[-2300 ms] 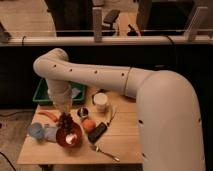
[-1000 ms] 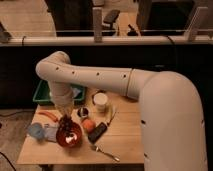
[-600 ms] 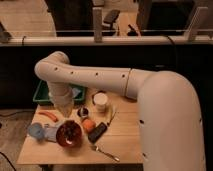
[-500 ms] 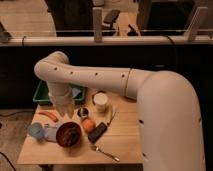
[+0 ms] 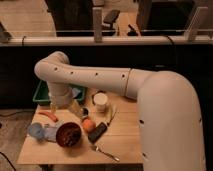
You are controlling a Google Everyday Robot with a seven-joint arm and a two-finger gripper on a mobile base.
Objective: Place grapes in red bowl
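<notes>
Near the front edge of the pale wooden table (image 5: pixel 127 145), a slim metal fork (image 5: pixel 105 152) lies by itself. Just behind it, toward the front-left corner, stands the round glossy red bowl (image 5: pixel 60 140). A dark purple-black bunch of grapes (image 5: pixel 71 133) appears to lie inside it, below the rim. A small light-blue cup (image 5: pixel 36 131) sits beside the bowl on the left-edge side. A black rectangular block (image 5: pixel 98 131) and a round orange fruit (image 5: pixel 88 124) are close on its other side.

Further back, the robot's two-finger gripper (image 5: pixel 75 108) hangs above the bowl's far side, apart from the rim. It is released, and nothing dark shows in it. A white cup (image 5: pixel 100 101) stands mid-table, and a green rectangular tray (image 5: pixel 42 93) sits at the far-left corner.

With the grapes in the bowl, the placing step looks finished and the work is at its withdrawal stage. The next move calls for a straight lift clear of the bowl, without brushing the orange fruit or the white cup.
</notes>
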